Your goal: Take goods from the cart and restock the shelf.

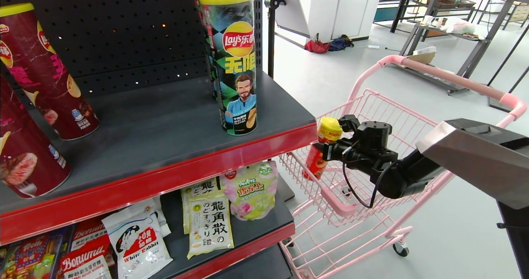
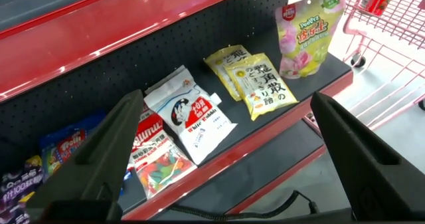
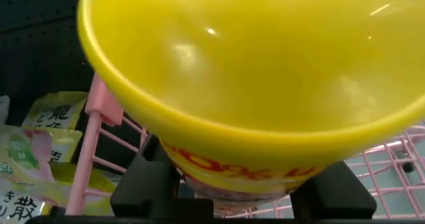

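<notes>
I'm gripping the red can with my right fingers mid-frame over the cart, left fingers gaping wide, reckoning I'm needing rim clearance before the shelf.

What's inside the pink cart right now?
A red canister with a yellow lid, tilted, clamped in the right gripper. The rest of the pink cart shows bare wire; the arm covers part of its floor.

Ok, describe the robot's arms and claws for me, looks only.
The right arm is black and silver-grey with rounded, chunky joints, and a thin black cable loops beneath its wrist. The right claw is black too, with blocky fingers. The left claw has two broad, dark, wedge-shaped fingers tapering to the tips, with a second cable at its base.
</notes>
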Tool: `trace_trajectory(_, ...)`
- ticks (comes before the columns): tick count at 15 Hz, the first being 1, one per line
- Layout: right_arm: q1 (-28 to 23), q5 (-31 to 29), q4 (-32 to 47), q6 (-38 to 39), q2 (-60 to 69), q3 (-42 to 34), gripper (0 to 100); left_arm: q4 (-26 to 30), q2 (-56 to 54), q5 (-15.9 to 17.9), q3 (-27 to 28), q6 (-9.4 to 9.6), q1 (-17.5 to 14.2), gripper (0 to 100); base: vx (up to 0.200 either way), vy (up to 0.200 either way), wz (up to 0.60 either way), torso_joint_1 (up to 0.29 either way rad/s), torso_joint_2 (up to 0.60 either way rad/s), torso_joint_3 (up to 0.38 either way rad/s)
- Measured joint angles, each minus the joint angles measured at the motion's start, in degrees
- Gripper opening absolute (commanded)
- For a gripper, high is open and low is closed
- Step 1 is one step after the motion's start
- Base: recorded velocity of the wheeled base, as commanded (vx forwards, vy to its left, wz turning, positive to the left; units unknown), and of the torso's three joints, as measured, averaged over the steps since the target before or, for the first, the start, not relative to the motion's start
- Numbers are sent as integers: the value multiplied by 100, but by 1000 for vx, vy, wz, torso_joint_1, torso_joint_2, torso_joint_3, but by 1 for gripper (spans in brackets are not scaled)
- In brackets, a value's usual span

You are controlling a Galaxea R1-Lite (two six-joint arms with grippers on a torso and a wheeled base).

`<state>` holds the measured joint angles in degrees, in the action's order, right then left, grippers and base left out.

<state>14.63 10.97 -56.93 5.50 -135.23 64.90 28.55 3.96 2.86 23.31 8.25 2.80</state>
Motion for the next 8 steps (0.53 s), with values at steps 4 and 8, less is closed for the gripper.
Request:
trace_trajectory(4,-35,-176,28,-38,1202,-881,0,-34,0,28,4,0,0,100,0,0,0,0,0,0)
trace_trajectory(8,-61,-523,827,-123,2966,-1688,0,-45,0,197,33,1,0,100,0,0,0,0,0,0)
